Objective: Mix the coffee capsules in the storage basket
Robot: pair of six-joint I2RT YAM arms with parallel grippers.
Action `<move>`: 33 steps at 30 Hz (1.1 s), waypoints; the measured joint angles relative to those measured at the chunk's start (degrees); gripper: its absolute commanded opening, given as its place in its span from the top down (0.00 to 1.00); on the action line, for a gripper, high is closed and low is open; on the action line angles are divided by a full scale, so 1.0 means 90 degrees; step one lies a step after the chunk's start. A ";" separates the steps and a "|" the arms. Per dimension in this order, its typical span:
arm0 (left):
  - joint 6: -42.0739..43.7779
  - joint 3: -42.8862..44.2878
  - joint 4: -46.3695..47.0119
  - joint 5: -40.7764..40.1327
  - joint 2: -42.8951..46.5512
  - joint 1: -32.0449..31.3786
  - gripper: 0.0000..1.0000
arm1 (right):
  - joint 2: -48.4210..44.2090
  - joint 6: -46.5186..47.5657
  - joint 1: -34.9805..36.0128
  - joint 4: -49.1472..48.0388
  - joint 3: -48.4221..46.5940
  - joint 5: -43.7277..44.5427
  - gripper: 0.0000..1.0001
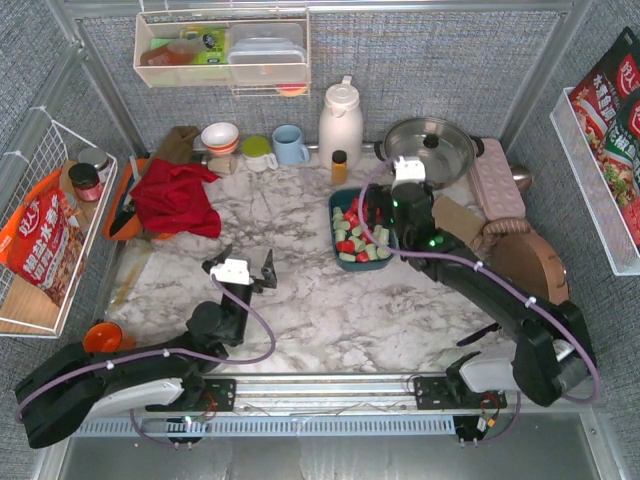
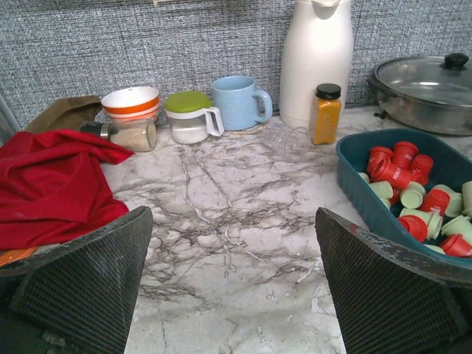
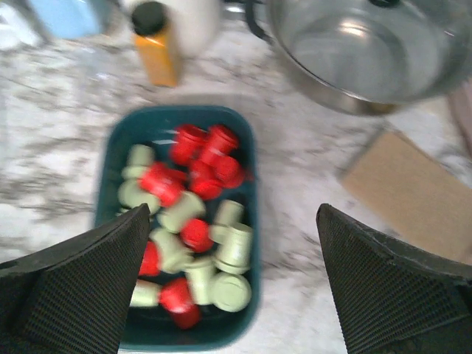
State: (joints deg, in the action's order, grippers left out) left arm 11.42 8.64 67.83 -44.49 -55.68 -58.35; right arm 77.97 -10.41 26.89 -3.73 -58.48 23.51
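The dark teal storage basket (image 1: 333,225) sits right of centre on the marble table. It holds several red and pale green coffee capsules (image 1: 355,240); the red ones bunch at the far end and the near end is mostly green with a few red. My right gripper (image 1: 388,222) hovers open and empty above the basket's right edge. In the right wrist view, the gripper (image 3: 232,214) has one finger over the capsules (image 3: 195,214) in the basket (image 3: 110,155) and the other over the table. My left gripper (image 1: 246,254) is open and empty over bare marble, left of the basket (image 2: 354,173).
An amber bottle (image 1: 339,166), a white thermos (image 1: 340,122) and a lidded pot (image 1: 430,148) stand just behind the basket. A brown card (image 1: 455,220) lies to its right. A red cloth (image 1: 178,197), a blue mug (image 1: 290,145) and bowls are at the back left.
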 measured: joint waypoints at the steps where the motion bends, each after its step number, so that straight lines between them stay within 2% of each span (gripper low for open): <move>1: -0.0051 0.0005 -0.0058 -0.0080 0.0053 0.0000 0.01 | -0.0182 0.0121 -0.0005 -0.0228 0.0369 0.0238 0.01; 4: -0.0172 0.0005 -0.0231 -0.0338 0.0209 0.0000 0.01 | -0.0427 0.0631 -0.0034 -0.1001 0.1396 0.0835 0.01; 8: -0.0330 -0.0036 -0.0381 -0.0818 0.0449 0.0000 0.01 | -0.0187 0.1664 -0.0053 -0.2419 0.2489 0.1294 0.01; 16: -0.0549 -0.0080 -0.1100 -0.1392 0.1234 0.0005 0.01 | 0.1010 0.2572 -0.0381 -0.4058 0.3070 0.2540 0.01; 25: -0.0835 -0.0493 -0.2086 -0.1882 0.2582 0.0041 0.01 | 0.1557 0.2494 -0.0661 -0.4852 0.3517 0.2892 0.01; 29: -0.0935 -0.0731 -0.2380 -0.1921 0.3225 0.0087 0.01 | 0.1336 0.2344 -0.0799 -0.5280 0.3796 0.2744 0.01; 33: -0.0816 -0.0937 -0.2623 -0.1960 0.3689 0.0221 0.01 | 0.0923 0.1982 -0.1248 -0.5496 0.4284 0.2183 0.01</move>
State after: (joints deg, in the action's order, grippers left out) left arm 4.08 0.21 44.23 -62.13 -22.48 -56.36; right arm 86.28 7.42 15.66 -53.19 -19.92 43.16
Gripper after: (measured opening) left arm 0.992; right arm 0.992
